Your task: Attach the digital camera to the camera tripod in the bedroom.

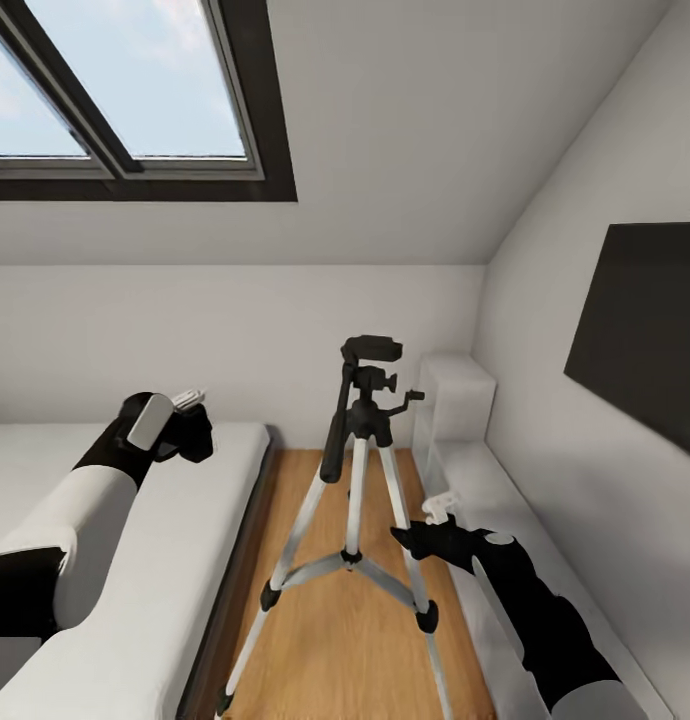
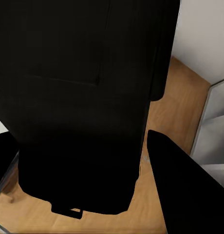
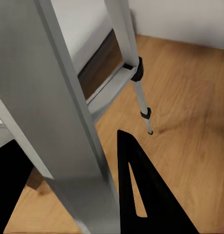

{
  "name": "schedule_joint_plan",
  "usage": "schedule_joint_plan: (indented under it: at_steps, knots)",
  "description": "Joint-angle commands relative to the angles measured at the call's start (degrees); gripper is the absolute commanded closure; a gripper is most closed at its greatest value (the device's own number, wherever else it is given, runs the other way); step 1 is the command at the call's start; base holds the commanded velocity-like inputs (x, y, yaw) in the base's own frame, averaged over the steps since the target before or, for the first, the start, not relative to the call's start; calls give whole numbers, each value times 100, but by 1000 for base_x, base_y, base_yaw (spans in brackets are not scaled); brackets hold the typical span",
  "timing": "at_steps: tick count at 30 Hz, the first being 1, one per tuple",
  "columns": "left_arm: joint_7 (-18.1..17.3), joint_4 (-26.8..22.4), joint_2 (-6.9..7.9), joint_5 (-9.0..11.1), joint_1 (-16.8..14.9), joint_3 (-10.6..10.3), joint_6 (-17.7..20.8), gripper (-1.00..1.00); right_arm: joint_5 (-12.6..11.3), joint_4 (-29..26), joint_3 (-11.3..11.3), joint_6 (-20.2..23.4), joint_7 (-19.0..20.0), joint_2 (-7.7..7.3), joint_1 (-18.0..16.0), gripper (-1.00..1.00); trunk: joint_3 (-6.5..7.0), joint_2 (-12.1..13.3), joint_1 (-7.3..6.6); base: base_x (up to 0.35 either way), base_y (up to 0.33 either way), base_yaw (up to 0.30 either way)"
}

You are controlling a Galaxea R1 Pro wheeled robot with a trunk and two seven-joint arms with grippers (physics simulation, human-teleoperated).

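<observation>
Tripod [image 1: 357,470], silver legs w/ black pan head, stands upright right of left gripper [image 1: 190,420], which clamps small black boxy camera [image 2: 78,107]; right gripper [image 1: 425,535] straddles a leg, grip unclear.

Camera tripod [image 1: 357,500]: standing upright on my bedroom's light wood floor [image 1: 335,640], between the grey bed with white mattress [image 1: 175,560] and the white wall, silver-white legs spread, centre braces set, black pan head on top with its handle angled down. My right wrist view shows one leg close up. Digital camera [image 2: 78,97]: a black boxy body, seen large in my left wrist view between dark fingers.
</observation>
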Motion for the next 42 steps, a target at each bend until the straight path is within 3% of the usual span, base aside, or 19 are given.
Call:
schedule_joint_plan:
  at_steps: [1, 6, 42]
  knots:
    - [36, -4, 17, 56, 0, 7, 11, 100, -115, -11, 7, 58, 19, -2, -2, 100, -3, -5, -2, -335, 116, 0]
    - [36, 26, 68, 52, 0, 1, 15, 100, -119, -6, 0, 57, 17, -47, -2, 100, -3, -5, -2, -321, 152, 0]
    - [36, 86, 67, 69, 0, -2, 43, 100, -104, 5, -35, 40, 10, -148, -1, 100, -3, -5, -2, -305, 152, 0]
